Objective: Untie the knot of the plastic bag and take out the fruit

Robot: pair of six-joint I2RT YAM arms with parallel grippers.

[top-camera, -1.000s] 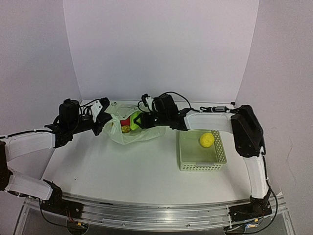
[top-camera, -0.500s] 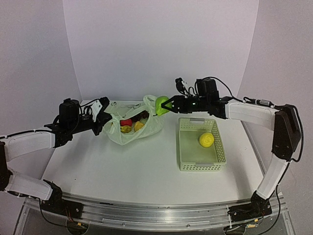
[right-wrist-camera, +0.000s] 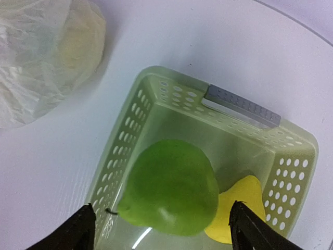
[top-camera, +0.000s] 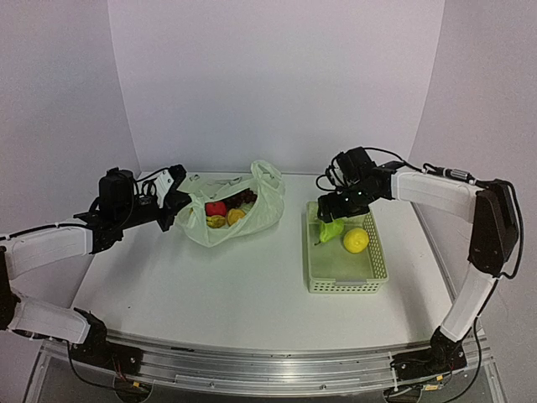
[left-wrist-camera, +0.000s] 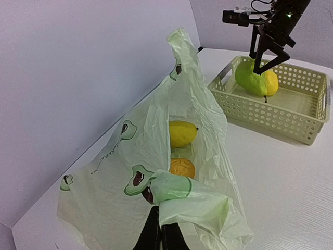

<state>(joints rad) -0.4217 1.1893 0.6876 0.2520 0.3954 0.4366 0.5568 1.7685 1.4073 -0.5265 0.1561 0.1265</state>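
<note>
The plastic bag (top-camera: 252, 217) lies open at the back of the table, with red, yellow and dark fruit (top-camera: 226, 211) inside. No knot is in view; a loose handle loop (top-camera: 267, 172) stands up. My left gripper (top-camera: 181, 206) is shut on the bag's rim (left-wrist-camera: 171, 190), holding it up, and a yellow fruit (left-wrist-camera: 182, 133) and an orange one (left-wrist-camera: 182, 167) show inside. My right gripper (top-camera: 333, 220) hangs open over the basket (top-camera: 344, 285). A green pear (right-wrist-camera: 171, 187) sits free between its spread fingers, beside a yellow fruit (right-wrist-camera: 239, 208).
The pale green lattice basket (right-wrist-camera: 244, 107) stands right of the bag (right-wrist-camera: 41, 62), with a grey handle on its far rim. White walls close the table at the back and both sides.
My right gripper lifted the green pear out of the bag, carried it right over the basket, and opened, letting the pear go. The left gripper kept its hold on the bag.
</note>
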